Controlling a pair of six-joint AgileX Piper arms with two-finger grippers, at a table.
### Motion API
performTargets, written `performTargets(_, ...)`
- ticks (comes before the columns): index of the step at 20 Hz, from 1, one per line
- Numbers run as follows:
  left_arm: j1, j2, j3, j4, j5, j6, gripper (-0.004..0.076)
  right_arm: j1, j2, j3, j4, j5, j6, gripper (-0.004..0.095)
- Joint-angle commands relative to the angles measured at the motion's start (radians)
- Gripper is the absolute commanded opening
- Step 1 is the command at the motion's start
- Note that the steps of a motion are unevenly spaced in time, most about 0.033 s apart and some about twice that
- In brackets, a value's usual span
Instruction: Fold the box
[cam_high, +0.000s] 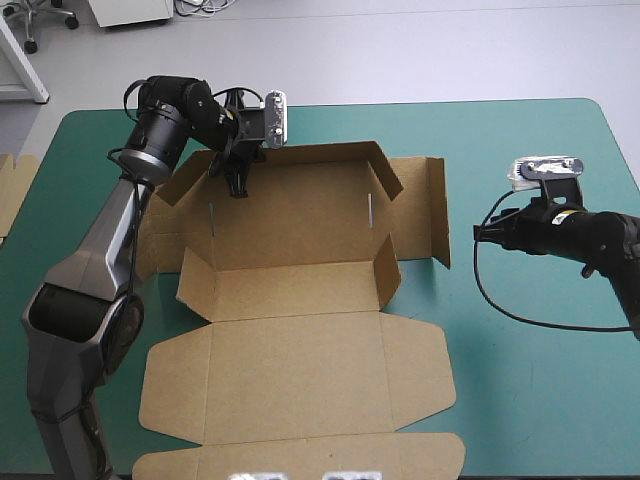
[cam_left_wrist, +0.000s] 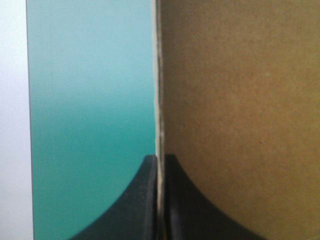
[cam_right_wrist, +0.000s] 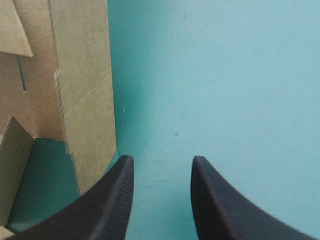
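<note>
Across the middle of the high view lies the box (cam_high: 290, 300), a cut sheet of brown cardboard, on the teal-green table cover (cam_high: 520, 400). Its far wall and slanted side walls stand raised around the base. An outer flap at centre right stands upright, and the wide lid panel lies flat toward the lower edge of the frame. At upper left, my left gripper (cam_high: 237, 180), with its two black fin-shaped fingers, pinches the far wall near its left corner. My left wrist view shows the board's edge running straight between the nearly closed fingers. At centre right, my right gripper (cam_high: 488, 230) hovers over the cover just beside the upright flap, its fingers spread with only cover between them. A strip of more brown board (cam_high: 12, 190) shows at the frame's left edge.
</note>
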Motion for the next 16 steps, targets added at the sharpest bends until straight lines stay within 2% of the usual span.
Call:
performTargets(1, -0.052, -0.107, -0.029, 0.044, 0.005, -0.097, -0.001, 0.003, -0.031, -0.065, -0.047, -0.058, 0.033, 0.0364)
performTargets(5, -0.159, -0.174, 0.076, 0.149, 0.002, -0.186, -0.001, 0.003, -0.031, -0.145, -0.1, -0.036, 0.08, 0.0364)
performTargets(11, -0.313, -0.364, 0.43, 0.364, -0.259, -0.457, -0.001, 0.003, -0.031, -0.242, -0.113, 0.089, 0.088, 0.0364)
performTargets(16, -0.419, -0.508, 0.683, 0.535, -0.404, -0.672, -0.001, 0.003, -0.021, -0.324, -0.119, 0.11, 0.094, 0.0352)
